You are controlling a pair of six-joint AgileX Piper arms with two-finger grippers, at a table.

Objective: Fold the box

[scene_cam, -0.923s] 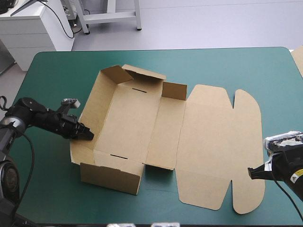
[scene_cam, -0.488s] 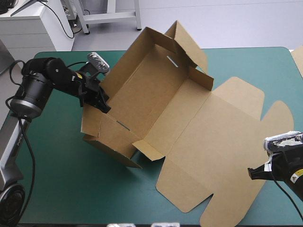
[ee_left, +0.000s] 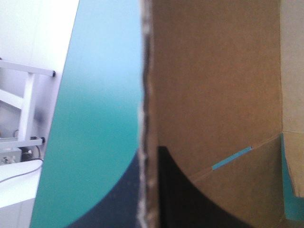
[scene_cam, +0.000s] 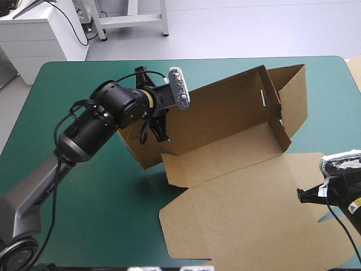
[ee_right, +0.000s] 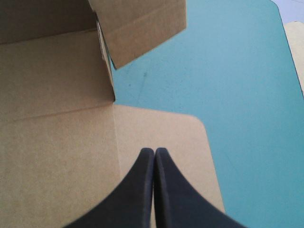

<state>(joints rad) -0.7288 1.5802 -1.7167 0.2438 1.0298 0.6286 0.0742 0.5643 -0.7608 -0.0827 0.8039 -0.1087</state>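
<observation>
Across the middle of the desk (scene_cam: pixel 113 214) I see the brown box (scene_cam: pixel 225 113) tilted up, its walls raised and its lid (scene_cam: pixel 254 220) lying flat toward the near right corner. My left gripper (scene_cam: pixel 160 129) has its black fingers clamped on the box's back wall, with the board's edge between them. My right gripper (ee_right: pixel 154 153) sits above the lid's rounded flap, fingers pressed together in a point, gripping nothing.

High camera: above, behind me, facing forward-down, whole teal-green tabletop (scene_cam: pixel 101 226). Left wrist: pressed close to the brown cardboard box (ee_left: pixel 213 71) at my left claw (ee_left: pixel 145 190). Right wrist: low along my right claw (ee_right: pixel 154 156); shares the lid corner with high.
</observation>
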